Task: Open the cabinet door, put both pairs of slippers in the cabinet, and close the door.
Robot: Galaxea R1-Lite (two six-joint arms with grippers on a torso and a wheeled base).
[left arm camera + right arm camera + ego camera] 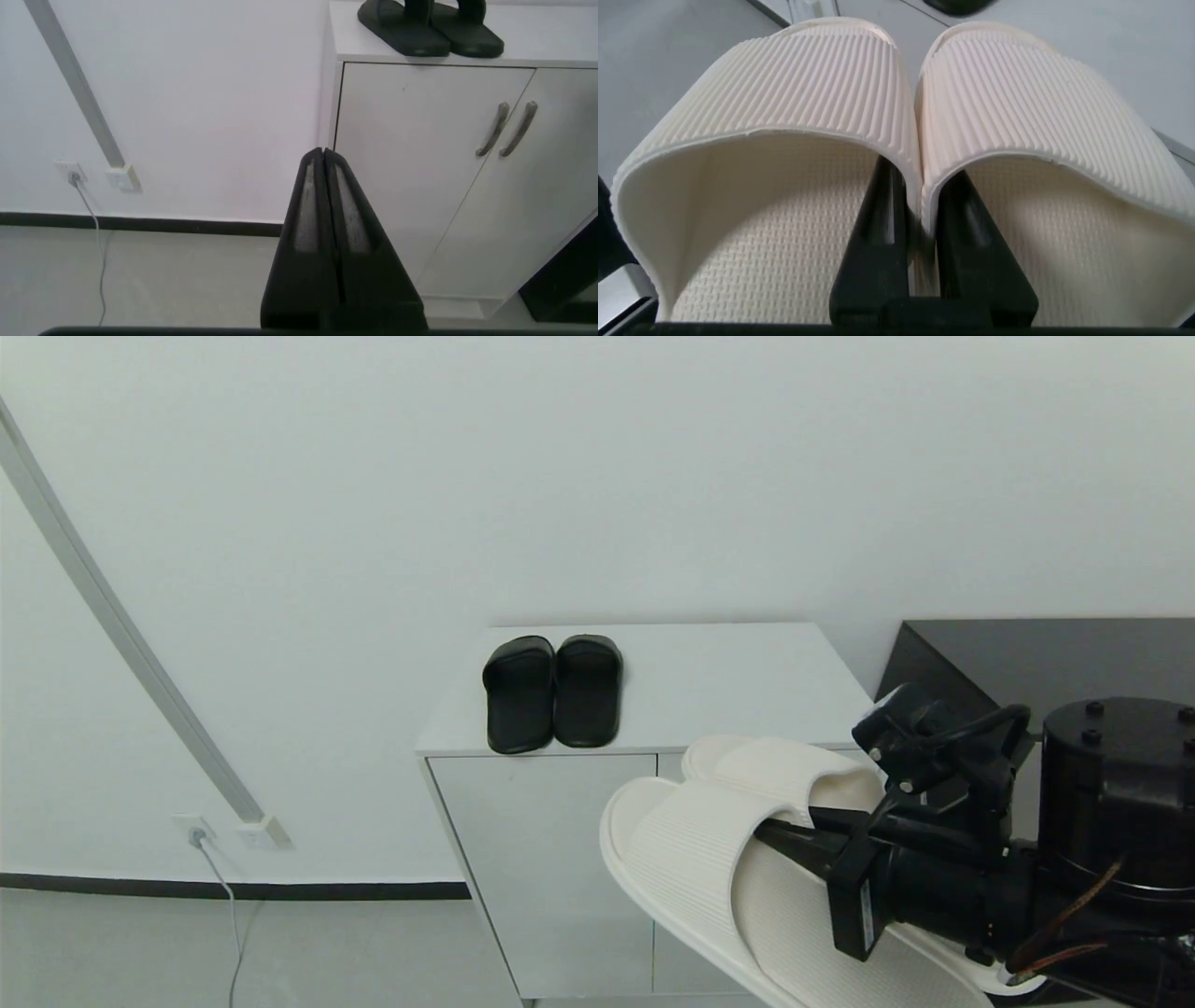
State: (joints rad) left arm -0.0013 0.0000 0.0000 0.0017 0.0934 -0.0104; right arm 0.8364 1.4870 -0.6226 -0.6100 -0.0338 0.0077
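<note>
A pair of black slippers (552, 692) lies side by side on top of the white cabinet (728, 681), near its front left corner. Both cabinet doors (425, 159) are closed, with two metal handles (507, 128) at the centre seam. My right gripper (794, 831) holds a pair of cream ribbed slippers (709, 840) in the air in front of the cabinet's right door, one finger inside each slipper, clamping their inner walls together (918, 187). My left gripper (323, 201) is shut with nothing in it, low and left of the cabinet front.
A white wall stands behind the cabinet. A grey slanted trunking (121, 625) runs down the wall to a socket (191, 828) with a cable (229, 905) at the left. A dark surface (1046, 658) sits to the cabinet's right. Grey floor (233, 952) lies open at the left.
</note>
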